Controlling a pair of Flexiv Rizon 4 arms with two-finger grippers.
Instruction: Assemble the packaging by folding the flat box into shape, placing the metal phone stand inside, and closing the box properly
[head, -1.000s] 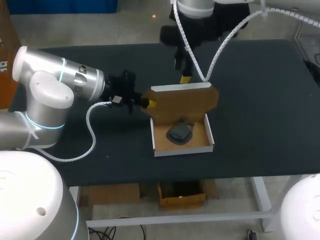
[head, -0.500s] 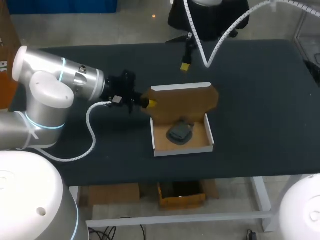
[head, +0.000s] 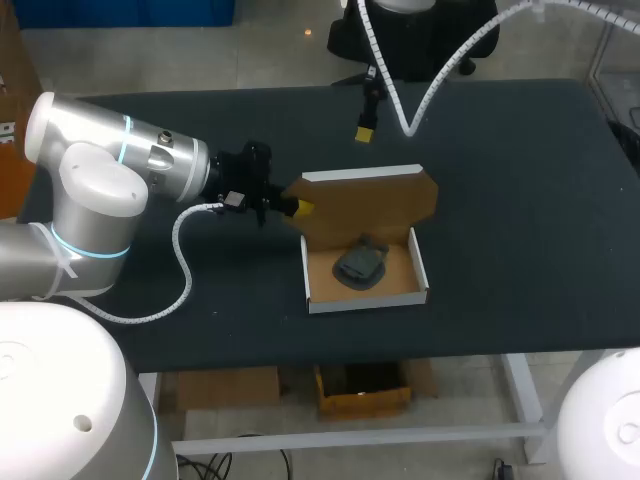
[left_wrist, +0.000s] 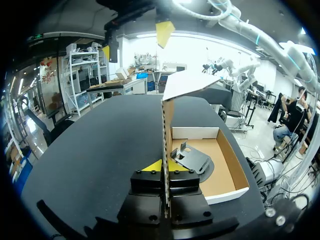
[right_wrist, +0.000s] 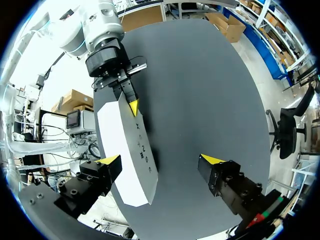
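**Head view.** The box tray (head: 366, 300) sits mid-surface (head: 520, 200), a little toward the near edge. Its walls are up and the metal phone stand (head: 359, 263) lies inside. The lid (head: 372, 196) stands upright off the tray's far wall. My left arm (head: 120, 170) comes in level from the left edge, and the left jaws pinch the lid's left end. My read is that this hold props the lid so it cannot flop before the close. The right jaws hang high over the far half of the surface, with one yellow tip (head: 365, 132) showing, and they touch nothing.

**Left wrist view.** The lid (left_wrist: 168, 115) is seen edge-on, running straight out from between the clamped left jaws. There is a yellow tip (left_wrist: 152, 166) on either side of it. The tray (left_wrist: 195, 132) and the stand (left_wrist: 191, 159) lie on its brown inner side. The right jaws' tips show overhead.

**Right wrist view.** The right jaws are spread wide and empty, with the yellow tips (right_wrist: 108, 160) well apart. The lid's white outer face (right_wrist: 130, 167) lies below, closer to one finger but touched by neither. The left jaws grip its far end.

**Judgement.** The stand is in, so only the closing is left. The right jaws look placed to press the lid down. The risk is that the fold fights the left pinch unless that hold gives way in time.
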